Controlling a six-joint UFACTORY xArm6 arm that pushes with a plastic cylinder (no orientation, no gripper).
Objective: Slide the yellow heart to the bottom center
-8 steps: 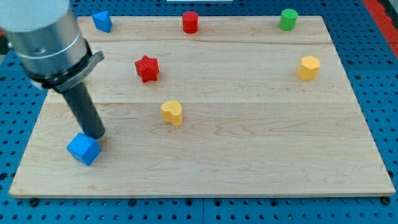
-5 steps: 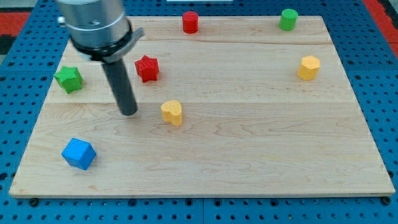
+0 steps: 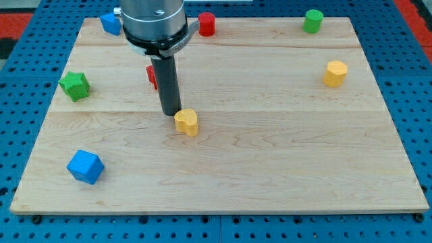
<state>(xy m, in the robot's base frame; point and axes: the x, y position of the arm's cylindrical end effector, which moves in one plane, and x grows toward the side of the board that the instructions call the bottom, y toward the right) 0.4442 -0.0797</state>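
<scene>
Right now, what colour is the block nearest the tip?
Yellow: the yellow heart, just right of my tip, in the camera view.

surface: pale wooden board (image 3: 270, 169) | base: blue pegboard (image 3: 412, 81) | corners: red patches, possibly mats (image 3: 20, 20)

red block (image 3: 151, 75) – perhaps star – behind rod (image 3: 169, 84)

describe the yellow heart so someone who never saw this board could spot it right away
On the wooden board, look a little left of centre, just below where my tip comes down. The yellow heart sits there, at the tip's lower right. The only other yellow piece, a yellow block, is far off near the view's right edge.
</scene>
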